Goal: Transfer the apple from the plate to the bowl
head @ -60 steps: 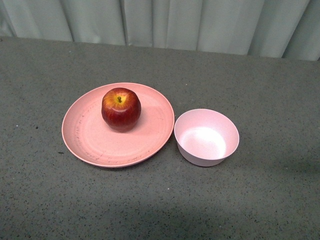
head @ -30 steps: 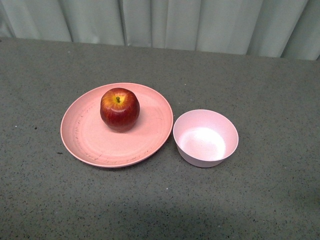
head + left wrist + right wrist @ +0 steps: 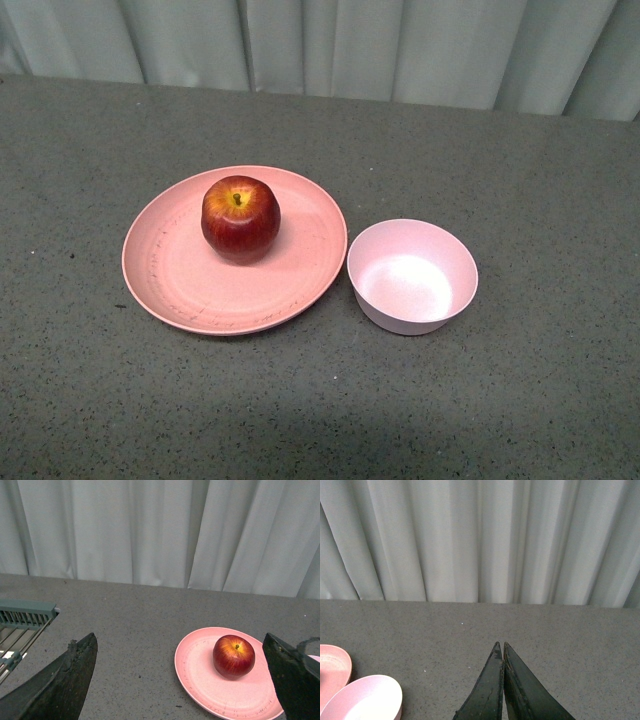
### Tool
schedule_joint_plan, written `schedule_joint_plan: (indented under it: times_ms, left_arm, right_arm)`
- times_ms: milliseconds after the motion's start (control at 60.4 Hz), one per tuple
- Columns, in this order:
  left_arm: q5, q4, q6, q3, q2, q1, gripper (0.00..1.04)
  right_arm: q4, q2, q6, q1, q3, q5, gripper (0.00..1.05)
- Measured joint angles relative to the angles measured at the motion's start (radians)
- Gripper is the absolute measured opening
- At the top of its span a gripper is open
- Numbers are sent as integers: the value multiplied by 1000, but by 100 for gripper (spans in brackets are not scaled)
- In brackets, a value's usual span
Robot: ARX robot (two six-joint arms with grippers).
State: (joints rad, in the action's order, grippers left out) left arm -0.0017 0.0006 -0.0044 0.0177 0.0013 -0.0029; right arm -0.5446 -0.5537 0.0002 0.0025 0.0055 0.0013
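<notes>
Well ahead of left pincer (image 3: 178, 636) (spread wide) lies apple (image 3: 233, 656).

- No text, label, brand, number or sign can be read in any view.
- The plate (image 3: 190, 282) carries only faint dark speckles near its rim, which form no letters or digits.
</notes>
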Motion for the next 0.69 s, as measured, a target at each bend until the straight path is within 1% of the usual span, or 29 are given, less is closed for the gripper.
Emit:
schedule_joint_plan:
  times_ms: [281,695]
  left_arm:
    - [0,0,0,0,0,0,98]
    - [0,0,0,0,0,0,98]
  right_arm:
    - [148,158,0,0,0,0,1]
    - [296,309,0,0,0,0,1]
